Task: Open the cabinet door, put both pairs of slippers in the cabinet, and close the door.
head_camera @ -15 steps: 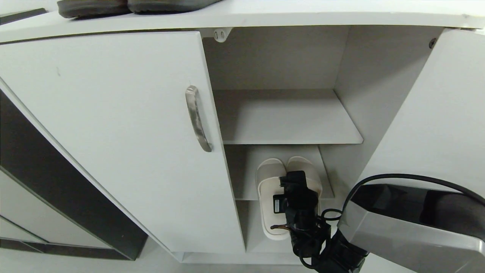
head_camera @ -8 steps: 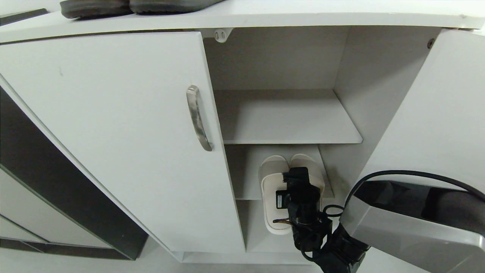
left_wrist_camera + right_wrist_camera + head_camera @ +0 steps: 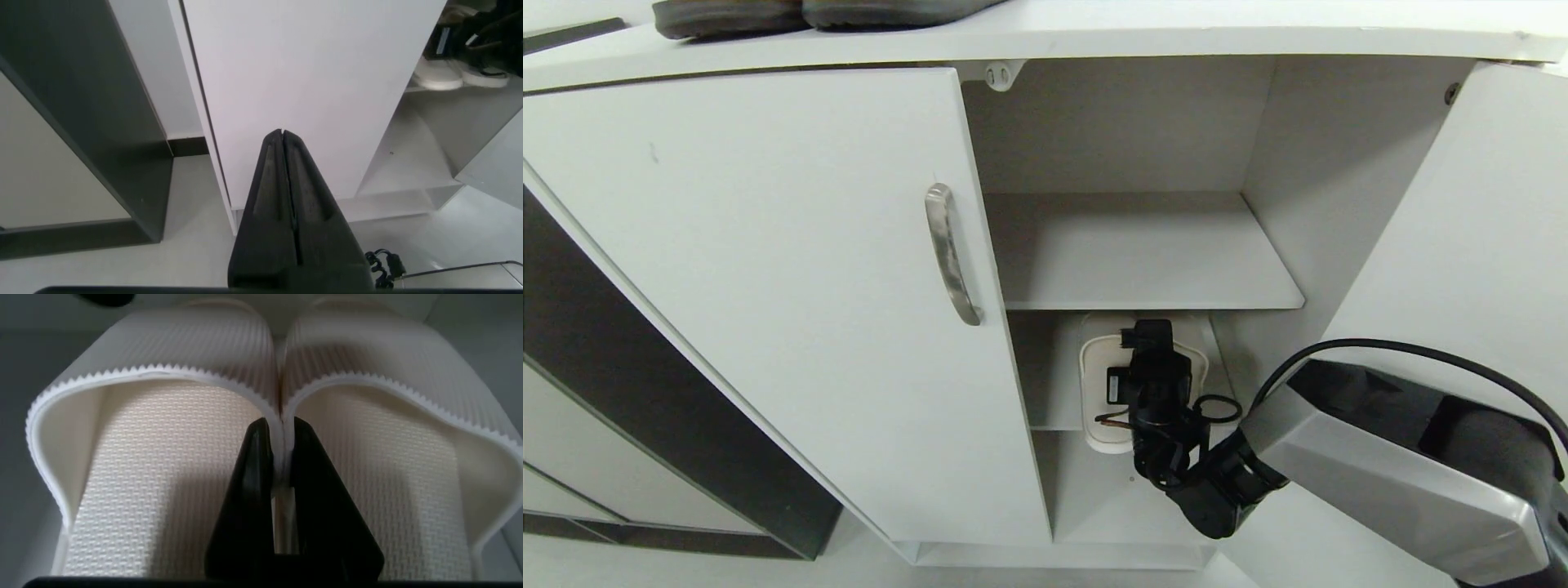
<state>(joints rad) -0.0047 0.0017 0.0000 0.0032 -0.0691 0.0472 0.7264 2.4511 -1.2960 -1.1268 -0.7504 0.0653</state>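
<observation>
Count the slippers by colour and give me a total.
Cream slippers: 2, both pinched together in the right claw
Dark slippers: 2, lying on top of the cabinet
Total: 4
</observation>
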